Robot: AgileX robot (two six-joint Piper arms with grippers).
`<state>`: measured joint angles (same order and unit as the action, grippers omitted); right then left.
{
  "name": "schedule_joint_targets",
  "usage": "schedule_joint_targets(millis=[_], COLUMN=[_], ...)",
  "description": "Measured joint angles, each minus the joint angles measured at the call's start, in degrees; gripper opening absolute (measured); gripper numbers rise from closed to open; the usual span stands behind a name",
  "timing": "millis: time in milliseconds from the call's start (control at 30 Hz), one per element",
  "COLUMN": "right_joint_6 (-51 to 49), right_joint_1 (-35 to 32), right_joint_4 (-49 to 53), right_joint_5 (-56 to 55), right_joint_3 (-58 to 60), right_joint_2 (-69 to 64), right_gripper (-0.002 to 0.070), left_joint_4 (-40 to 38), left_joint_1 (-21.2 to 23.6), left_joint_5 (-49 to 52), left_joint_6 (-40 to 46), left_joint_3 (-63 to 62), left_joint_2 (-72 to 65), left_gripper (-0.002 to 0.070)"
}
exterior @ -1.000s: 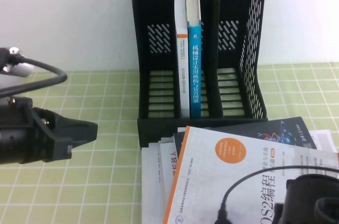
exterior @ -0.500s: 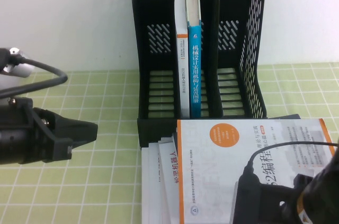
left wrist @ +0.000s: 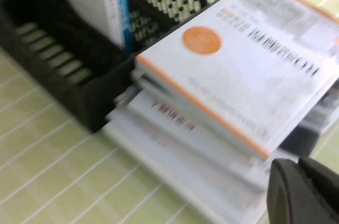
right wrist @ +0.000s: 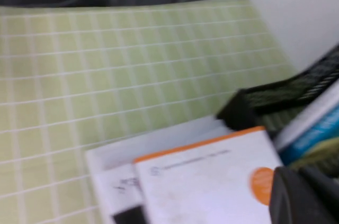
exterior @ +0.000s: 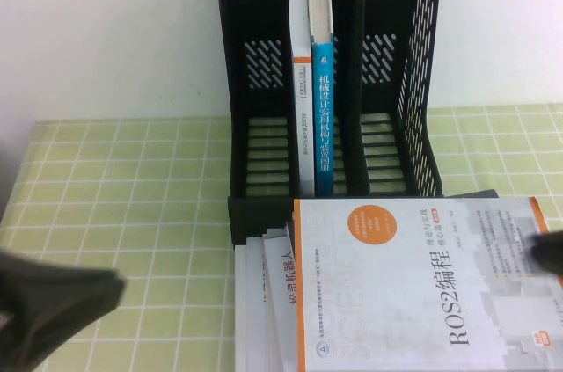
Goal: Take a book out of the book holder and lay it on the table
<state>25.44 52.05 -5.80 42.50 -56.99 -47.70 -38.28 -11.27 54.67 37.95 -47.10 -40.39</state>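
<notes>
The black book holder (exterior: 264,117) stands at the back of the table with a white book (exterior: 301,82) and a blue book (exterior: 323,99) upright in its middle slot. In front of it a white book with an orange circle (exterior: 413,284) lies flat on top of a pile of several books. It also shows in the left wrist view (left wrist: 238,70) and in the right wrist view (right wrist: 206,181). My left gripper (exterior: 53,310) is a dark blur at the near left corner, shut and empty (left wrist: 304,192). My right gripper (exterior: 550,253) shows at the right edge, shut and empty (right wrist: 307,195).
A green checked mat (exterior: 132,178) covers the table. A white wall stands behind the holder. The holder's left slot (exterior: 264,152) and right slot (exterior: 387,143) hold no books. The pile of books fills the near right of the mat.
My right arm has drawn back off the white book to the right edge, leaving it flat on the pile. My left arm has moved from mid left to the near left corner.
</notes>
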Motion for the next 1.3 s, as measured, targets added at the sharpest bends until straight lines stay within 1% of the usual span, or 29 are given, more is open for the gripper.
schedule_joint_targets(millis=[133,233,333,500,600,700,833,1000,1300], right_joint_6=[-8.73,-19.21,-28.62,-39.49,-48.76,-57.38,-60.68,-61.30,-61.30], right_joint_1=[0.00,-0.10,-0.10,-0.10,-0.10,-0.10,-0.10,-0.10,-0.10], right_joint_4=[16.66,25.40,30.32,39.72,47.04,52.84,56.63,57.09,57.14], right_joint_5=[1.75,1.10,-2.91,-10.99,-11.85,-10.64,-8.49,-8.24,-8.24], right_joint_3=[2.00,7.45,15.62,30.94,34.70,35.20,35.20,35.20,35.20], right_joint_2=[8.67,14.10,17.94,19.15,19.15,19.15,19.15,19.15,19.15], right_gripper=[-0.0001,-0.0001,-0.0001,-0.0001,-0.0001,-0.0001,-0.0001,-0.0002,-0.0001], left_joint_4=[12.38,16.52,16.27,15.49,14.98,14.41,14.18,13.04,11.67], left_joint_1=[-1.25,-1.34,-1.34,-1.34,-1.34,-1.34,-1.34,-1.34,-1.34], left_joint_5=[0.85,-2.36,-9.58,-24.17,-30.65,-33.80,-34.07,-34.45,-29.24], left_joint_6=[-12.54,-19.45,-23.42,-24.61,-24.75,-24.75,-24.78,-25.42,-26.27], left_joint_3=[0.52,3.42,8.64,20.57,27.58,32.31,34.35,34.51,34.51], left_joint_2=[9.78,17.16,23.76,28.58,28.48,28.04,27.92,27.92,27.92], left_gripper=[-0.0003,-0.0003,-0.0004,-0.0003,-0.0003,-0.0003,-0.0003,-0.0003,-0.0003])
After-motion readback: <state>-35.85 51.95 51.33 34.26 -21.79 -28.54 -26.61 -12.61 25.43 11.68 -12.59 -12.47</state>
